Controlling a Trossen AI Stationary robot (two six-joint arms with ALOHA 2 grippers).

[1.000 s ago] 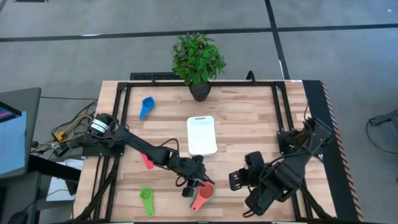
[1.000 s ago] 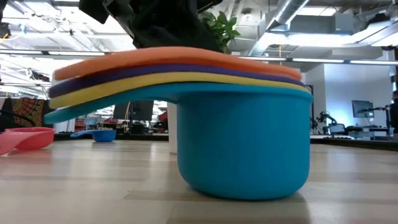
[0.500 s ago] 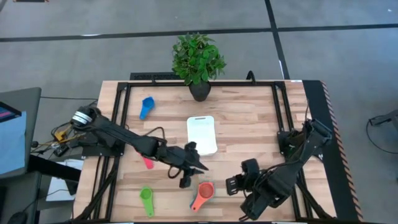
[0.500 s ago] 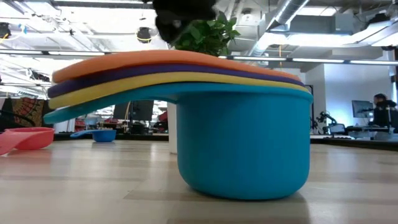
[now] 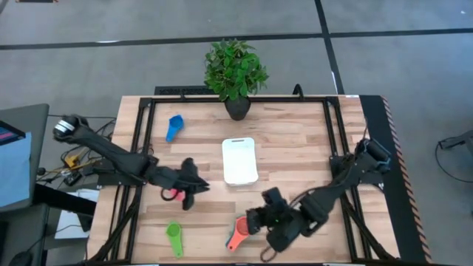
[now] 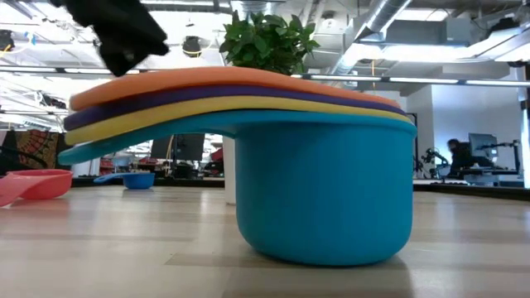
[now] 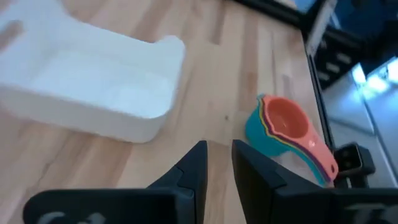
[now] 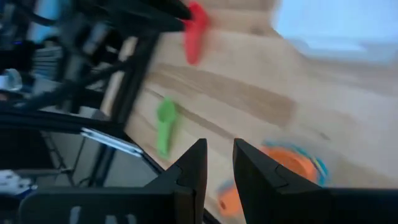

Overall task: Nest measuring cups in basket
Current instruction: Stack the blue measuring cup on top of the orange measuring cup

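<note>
A stack of nested measuring cups [image 5: 240, 230] stands on its teal base [image 6: 323, 199] near the table's front edge: teal, yellow, purple, with orange on top [image 7: 286, 123]. The white basket [image 5: 239, 160] lies mid-table. A pink cup [image 5: 174, 194], a green cup [image 5: 174, 238] and a blue cup [image 5: 174, 125] lie singly on the left half. My left gripper [image 5: 204, 186] hovers beside the pink cup, its fingers [image 7: 219, 149] a narrow gap apart with nothing between them. My right gripper [image 5: 253, 219] hangs just right of the stack, also narrowly open [image 8: 219, 152] and empty.
A potted plant [image 5: 235, 70] stands at the table's far edge, behind the basket. Black rails [image 5: 140, 148] run along the left and right sides. Bare wood lies between the basket and the stack.
My left gripper has left the stack, rising and swinging toward the table's left edge until it hangs by the pink cup. My right gripper has moved left and down toward the stack. The stack has stayed where it was.
</note>
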